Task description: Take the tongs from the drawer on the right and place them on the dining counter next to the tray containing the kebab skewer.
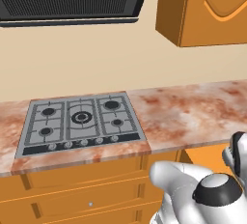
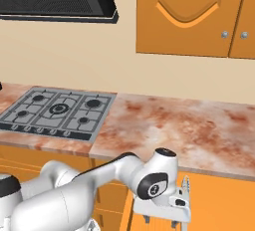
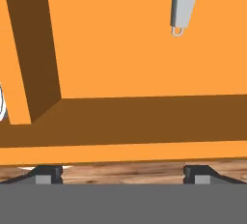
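While the gripper (image 3: 123, 175) hangs over the open drawer (image 3: 120, 121), its fingers (image 3: 46, 175) are spread wide, holding nothing | tongs (image 3: 183, 6) lie on the drawer floor, cut off by the frame's top edge | arm (image 2: 124, 175) bends low below the counter edge | gas hob (image 1: 79, 121) sits on the marbled counter (image 2: 199, 125) beyond.

Glossy white rounded arm links, dark joint caps.
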Robot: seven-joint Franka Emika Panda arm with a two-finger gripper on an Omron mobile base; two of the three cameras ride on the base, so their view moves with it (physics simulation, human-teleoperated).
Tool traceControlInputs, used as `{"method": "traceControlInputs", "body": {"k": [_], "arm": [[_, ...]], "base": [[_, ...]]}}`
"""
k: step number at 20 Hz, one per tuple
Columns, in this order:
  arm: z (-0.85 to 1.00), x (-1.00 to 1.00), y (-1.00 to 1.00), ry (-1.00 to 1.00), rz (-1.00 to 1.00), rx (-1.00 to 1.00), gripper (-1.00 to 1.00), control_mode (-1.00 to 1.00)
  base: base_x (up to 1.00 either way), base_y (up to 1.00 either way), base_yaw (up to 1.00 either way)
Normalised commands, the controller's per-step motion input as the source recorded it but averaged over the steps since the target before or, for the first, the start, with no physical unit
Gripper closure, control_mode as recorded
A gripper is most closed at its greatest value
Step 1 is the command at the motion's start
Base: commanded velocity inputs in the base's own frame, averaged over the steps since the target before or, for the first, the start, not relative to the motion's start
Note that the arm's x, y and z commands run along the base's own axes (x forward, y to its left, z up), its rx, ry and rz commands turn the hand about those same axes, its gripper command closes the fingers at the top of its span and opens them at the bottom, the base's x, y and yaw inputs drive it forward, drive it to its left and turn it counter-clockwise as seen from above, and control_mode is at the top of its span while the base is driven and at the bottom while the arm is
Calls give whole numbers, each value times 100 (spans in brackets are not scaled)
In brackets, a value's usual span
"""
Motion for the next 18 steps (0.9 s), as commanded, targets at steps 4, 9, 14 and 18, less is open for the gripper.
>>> {"method": "traceControlInputs", "body": {"k": [4,9,14,18], "arm": [[0,66,0,0,-3,0,-100,-100],[0,31,0,0,-4,0,-100,-100],[0,4,-8,-4,-6,0,-100,-100],[0,0,-10,-13,-7,0,-100,-100]], "base": [[0,0,0],[0,0,0],[0,0,0],[0,0,0]]}}
